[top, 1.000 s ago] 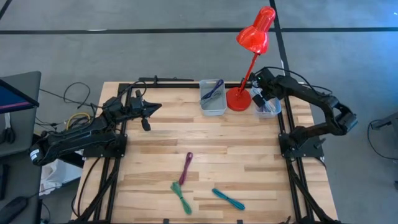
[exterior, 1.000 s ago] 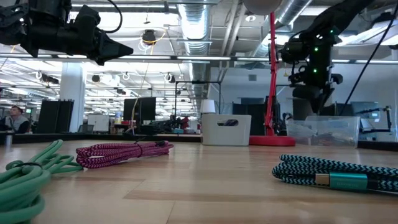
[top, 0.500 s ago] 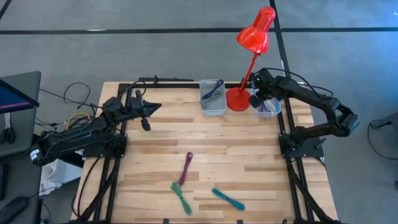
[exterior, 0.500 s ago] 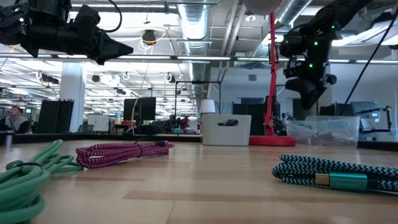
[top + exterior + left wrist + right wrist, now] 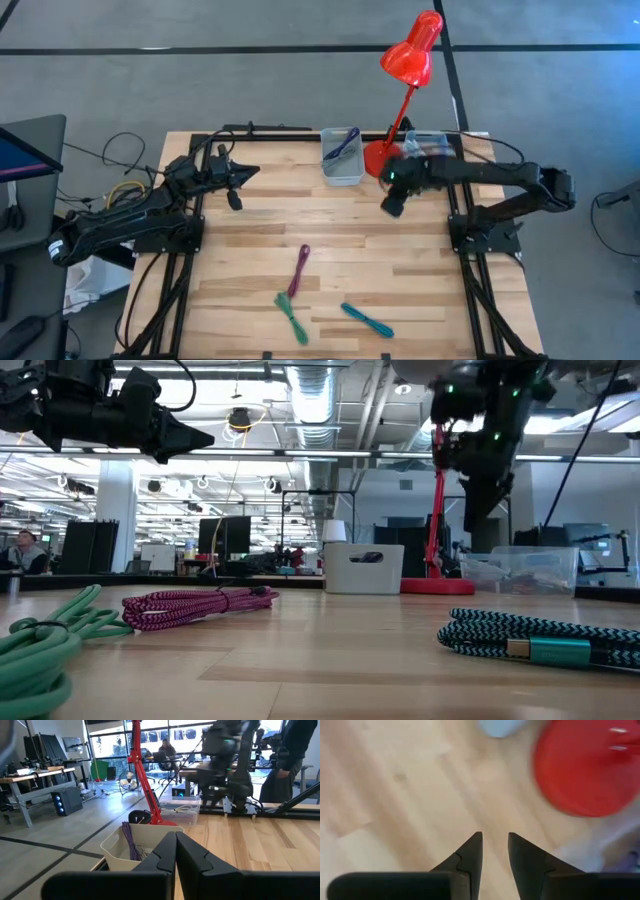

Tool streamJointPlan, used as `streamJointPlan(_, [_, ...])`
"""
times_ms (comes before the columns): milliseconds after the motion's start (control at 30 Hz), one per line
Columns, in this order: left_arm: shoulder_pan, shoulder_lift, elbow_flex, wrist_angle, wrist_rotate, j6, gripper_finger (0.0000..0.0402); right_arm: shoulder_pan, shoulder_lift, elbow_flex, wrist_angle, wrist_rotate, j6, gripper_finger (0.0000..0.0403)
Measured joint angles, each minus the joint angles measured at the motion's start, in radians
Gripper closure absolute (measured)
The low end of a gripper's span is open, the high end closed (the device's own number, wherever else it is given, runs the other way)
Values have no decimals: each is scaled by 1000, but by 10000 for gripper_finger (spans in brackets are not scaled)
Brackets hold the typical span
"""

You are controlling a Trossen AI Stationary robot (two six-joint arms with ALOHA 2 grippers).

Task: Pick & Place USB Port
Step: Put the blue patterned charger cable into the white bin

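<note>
High view shows the right gripper [image 5: 392,206] parted and empty just beside the lamp base [image 5: 383,160], the purple cable [image 5: 299,270], green cable [image 5: 291,317] and teal cable [image 5: 366,321] well ahead of it, unpicked, while one cable already lies in the white bin [image 5: 342,155].

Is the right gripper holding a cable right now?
No, the right gripper points at bare wood beside the red lamp base, fingers apart, with nothing between them.

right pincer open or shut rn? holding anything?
Open and empty. In the right wrist view the right pincer shows a clear gap between its fingers, with only bare table showing through, beside the red lamp base.
</note>
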Motion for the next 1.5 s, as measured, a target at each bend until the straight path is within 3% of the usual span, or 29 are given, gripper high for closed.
streamJointPlan(333, [0, 0, 0, 0, 0, 0, 391, 367, 0, 0, 49, 88, 265, 317])
streamJointPlan(700, [0, 0, 0, -4, 0, -33, 390, 564, 149, 0, 245, 77, 419, 315])
streamJointPlan(900, [0, 1, 0, -5, 0, -49, 390, 623, 240, 0, 327, -65, 464, 315])
streamJointPlan(1200, [0, 1, 0, -5, 0, -49, 390, 690, 308, 1, 404, -252, 676, 312])
streamJointPlan(1500, [0, 1, 0, -12, 0, -48, 390, 758, 440, 115, 431, -324, 738, 238])
